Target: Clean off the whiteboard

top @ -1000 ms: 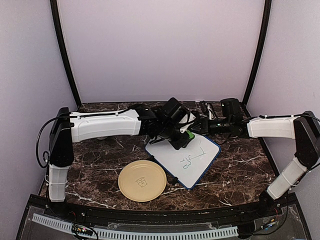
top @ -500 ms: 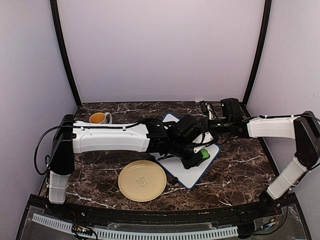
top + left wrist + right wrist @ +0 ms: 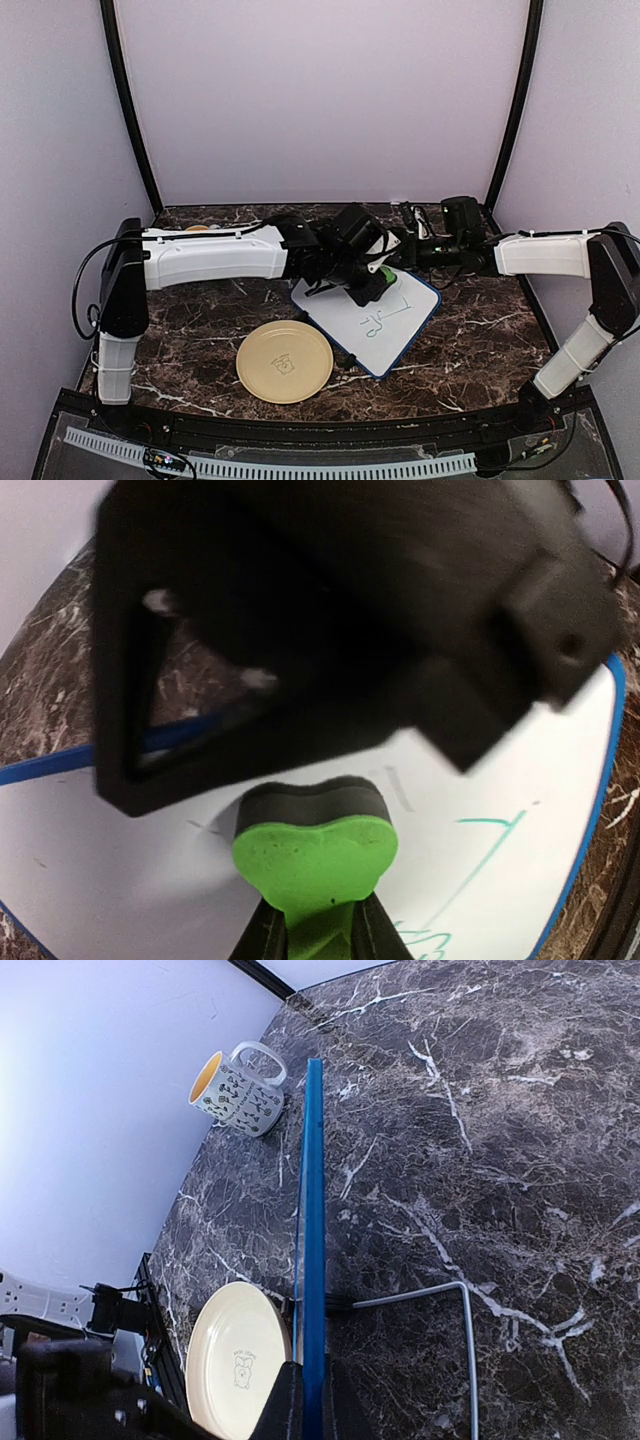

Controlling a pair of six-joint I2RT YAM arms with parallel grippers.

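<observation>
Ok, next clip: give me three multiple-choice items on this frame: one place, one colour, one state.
1. Where is the plate?
A) on the whiteboard
B) on the table, beside the whiteboard's near-left edge
C) against the back wall

2. What colour are the doodles on the whiteboard?
A) red
B) green
C) black

3. What is the right gripper doing?
A) open over the plate
B) shut on the plate's rim
C) shut on the whiteboard's blue edge

Answers: 1 B, it lies beside the board, toward the arm bases; 2 B, the strokes are green; 3 C, the right wrist view shows the frame clamped in its jaws.
</observation>
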